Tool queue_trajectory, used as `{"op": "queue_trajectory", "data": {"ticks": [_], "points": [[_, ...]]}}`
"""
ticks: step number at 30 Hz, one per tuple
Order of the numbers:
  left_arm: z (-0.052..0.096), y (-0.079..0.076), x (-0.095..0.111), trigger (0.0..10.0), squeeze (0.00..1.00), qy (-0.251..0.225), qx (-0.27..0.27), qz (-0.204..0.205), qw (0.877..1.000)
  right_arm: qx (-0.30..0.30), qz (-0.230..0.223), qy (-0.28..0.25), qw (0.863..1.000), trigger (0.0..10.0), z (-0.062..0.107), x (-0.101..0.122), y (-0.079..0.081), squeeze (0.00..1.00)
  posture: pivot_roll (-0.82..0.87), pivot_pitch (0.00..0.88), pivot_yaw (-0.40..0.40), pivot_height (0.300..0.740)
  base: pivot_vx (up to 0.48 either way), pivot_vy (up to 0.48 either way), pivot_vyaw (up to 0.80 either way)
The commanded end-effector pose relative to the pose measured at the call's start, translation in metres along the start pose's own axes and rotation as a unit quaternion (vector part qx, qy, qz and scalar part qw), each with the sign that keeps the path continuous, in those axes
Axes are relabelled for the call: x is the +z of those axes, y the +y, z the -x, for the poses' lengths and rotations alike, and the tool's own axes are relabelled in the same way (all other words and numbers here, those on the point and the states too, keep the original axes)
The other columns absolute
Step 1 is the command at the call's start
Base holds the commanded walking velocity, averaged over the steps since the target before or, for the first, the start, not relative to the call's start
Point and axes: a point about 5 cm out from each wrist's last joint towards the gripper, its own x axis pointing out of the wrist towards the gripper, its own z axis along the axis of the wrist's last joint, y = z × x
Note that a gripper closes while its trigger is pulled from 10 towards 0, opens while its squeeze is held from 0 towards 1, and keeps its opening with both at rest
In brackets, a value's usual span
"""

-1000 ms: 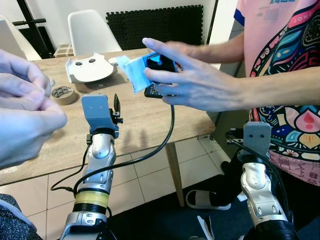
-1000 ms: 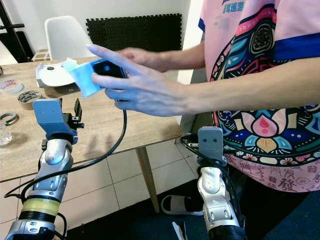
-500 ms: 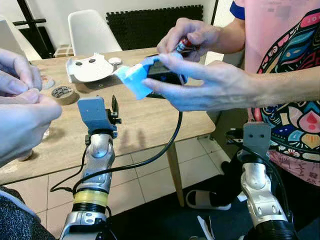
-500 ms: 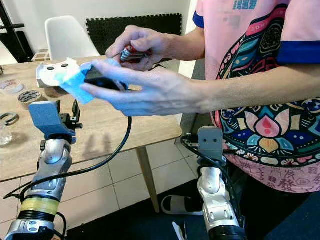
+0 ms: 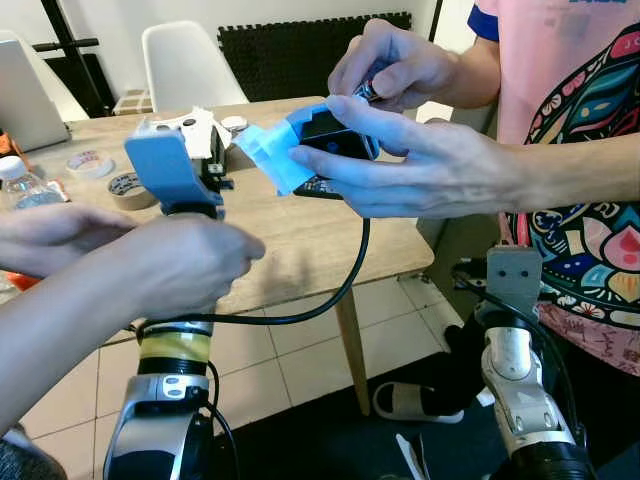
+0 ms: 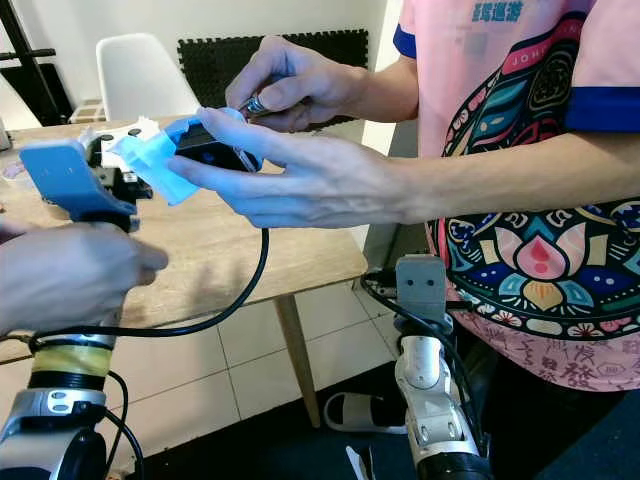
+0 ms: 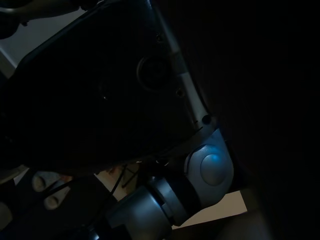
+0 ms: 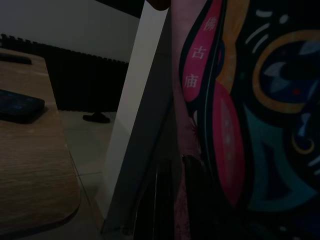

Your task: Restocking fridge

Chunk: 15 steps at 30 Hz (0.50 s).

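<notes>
My left arm (image 5: pixel 170 330) is raised in front of the wooden table (image 5: pixel 300 235). A person's hand (image 5: pixel 175 265) is wrapped around its forearm, just below the blue wrist block (image 5: pixel 163 170). My left gripper (image 5: pixel 213 155) points slightly upward. My right arm (image 5: pixel 512 340) is held low off the table's right end, close to a person in a pink patterned shirt (image 5: pixel 590 200). That person holds a black device (image 5: pixel 338 135) with a light blue piece (image 5: pixel 270 155) over the table. A black cable (image 5: pixel 355 270) hangs from the device.
The table carries tape rolls (image 5: pixel 125 185), a water bottle (image 5: pixel 20 185), a white plastic part (image 5: pixel 190 125) and a laptop (image 5: pixel 25 100). Behind it are a white chair (image 5: pixel 185 60) and a black foam mat (image 5: pixel 300 50). A slipper (image 5: pixel 415 400) lies on the tiled floor.
A person's hand has closed round my left forearm, and that arm now stands higher and further left. The other person's hands have shifted a little with the device. My right arm is unmoved.
</notes>
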Motion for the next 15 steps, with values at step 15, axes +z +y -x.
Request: {"op": "queue_trajectory", "data": {"ticks": [15], "points": [[-0.012, -0.006, 0.042, 10.0, 0.0, -0.078, -0.029, 0.033, 0.996, -0.004, -0.002, 0.008, 1.0, 10.0, 0.001, -0.003, -0.001, 0.0, -0.02, 0.0, -0.028, 0.74, 0.0, 0.0, 0.0]]}}
